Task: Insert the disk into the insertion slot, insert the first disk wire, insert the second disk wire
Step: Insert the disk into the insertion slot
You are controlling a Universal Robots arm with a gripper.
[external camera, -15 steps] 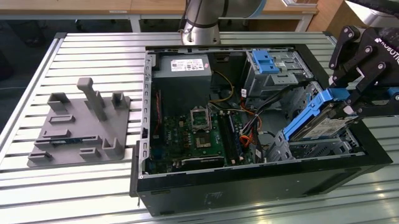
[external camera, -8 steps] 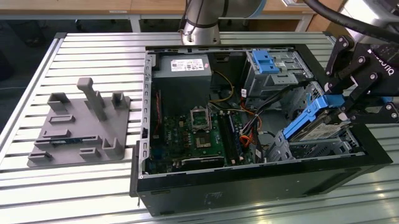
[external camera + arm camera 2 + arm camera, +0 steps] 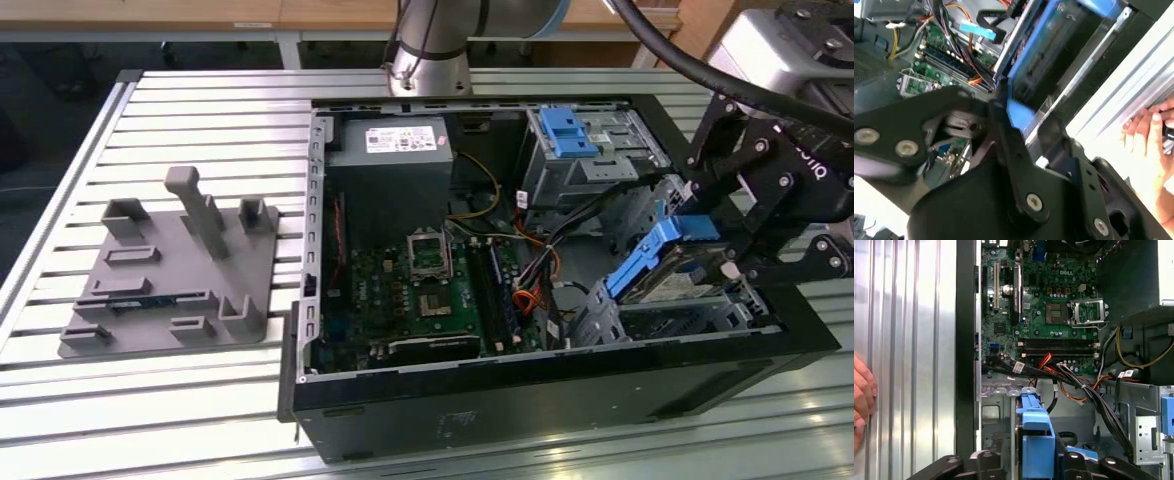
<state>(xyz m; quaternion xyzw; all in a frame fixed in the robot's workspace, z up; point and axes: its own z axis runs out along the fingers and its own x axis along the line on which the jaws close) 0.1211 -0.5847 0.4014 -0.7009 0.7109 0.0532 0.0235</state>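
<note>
1 gripper (image 3: 1031, 462) clamped on disk (image 3: 667, 278), tilted @ insertion slot (image 3: 687, 318).

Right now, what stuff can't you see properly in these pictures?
The insertion slot: in the exterior view the disk and the gripper cover its bay, so how deep the disk sits is hidden.
A hand: cut off by the picture's edge in the first wrist view.
Which wires belong to the disk: lost in the tangled cable bundle in the first wrist view.
</note>
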